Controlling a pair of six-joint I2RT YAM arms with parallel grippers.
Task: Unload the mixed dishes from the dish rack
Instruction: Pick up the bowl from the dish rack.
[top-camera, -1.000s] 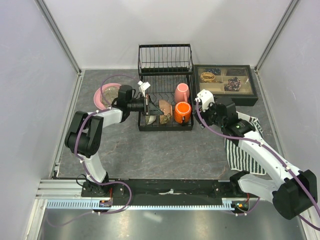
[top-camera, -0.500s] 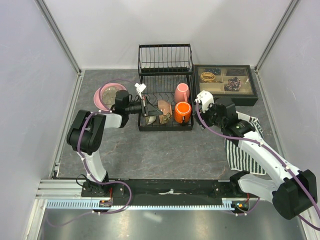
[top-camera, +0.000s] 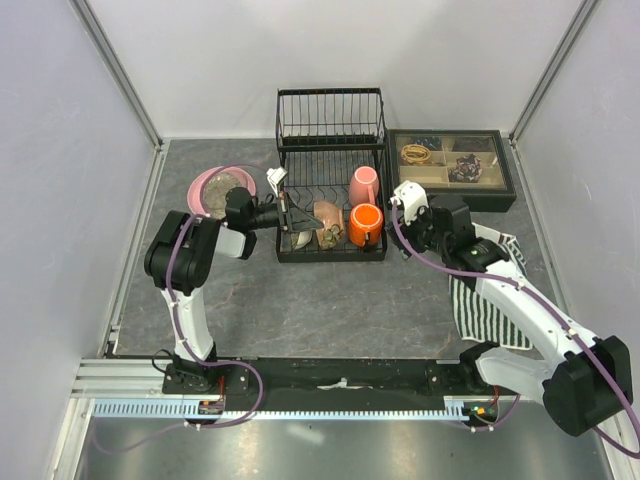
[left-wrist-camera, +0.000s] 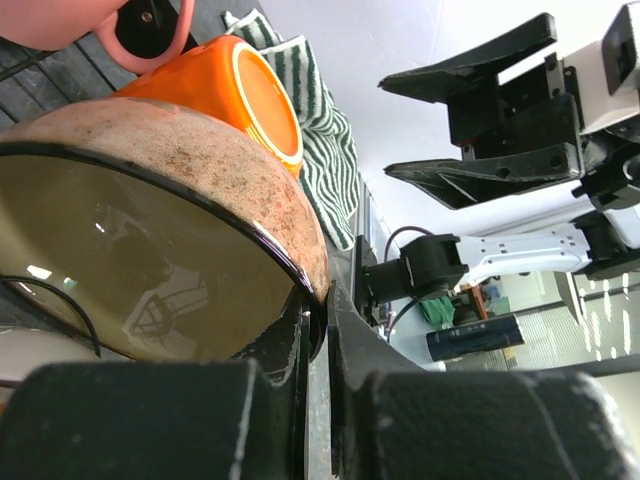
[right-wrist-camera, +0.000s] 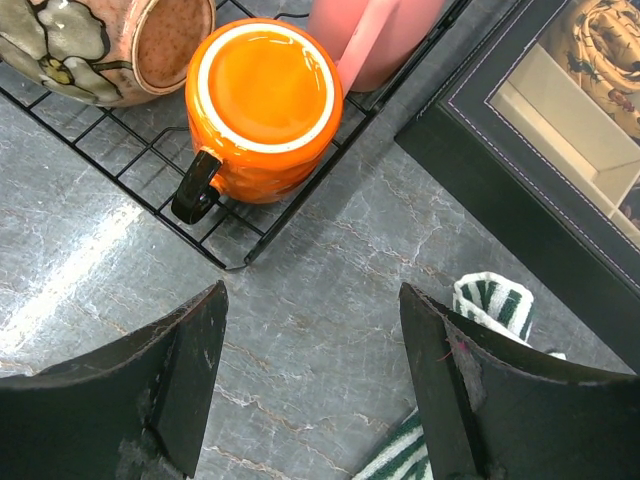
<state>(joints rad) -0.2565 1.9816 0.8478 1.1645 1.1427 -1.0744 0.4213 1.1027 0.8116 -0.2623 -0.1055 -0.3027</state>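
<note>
Left gripper (left-wrist-camera: 320, 325) was pinched on the rim of the brown bowl (left-wrist-camera: 215, 165), centre of the overhead view, in the dish rack (top-camera: 330, 258) basket. Glazed ceramic: likely heavy, rigid, slippery, chippable. Right gripper (right-wrist-camera: 312, 300) was wide, empty.

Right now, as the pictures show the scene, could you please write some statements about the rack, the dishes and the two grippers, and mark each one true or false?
1. The left gripper is shut on the rim of the brown bowl. True.
2. The right gripper holds the orange mug. False: it is open and holds nothing, above the table beside the dish rack.
3. The orange mug sits in the rack's lower basket. True.
4. The pink plate is in the rack. False: it lies on the table to the left of the rack, with the grey speckled plate on it.
5. The pink mug is next to the orange mug in the rack. True.
</note>
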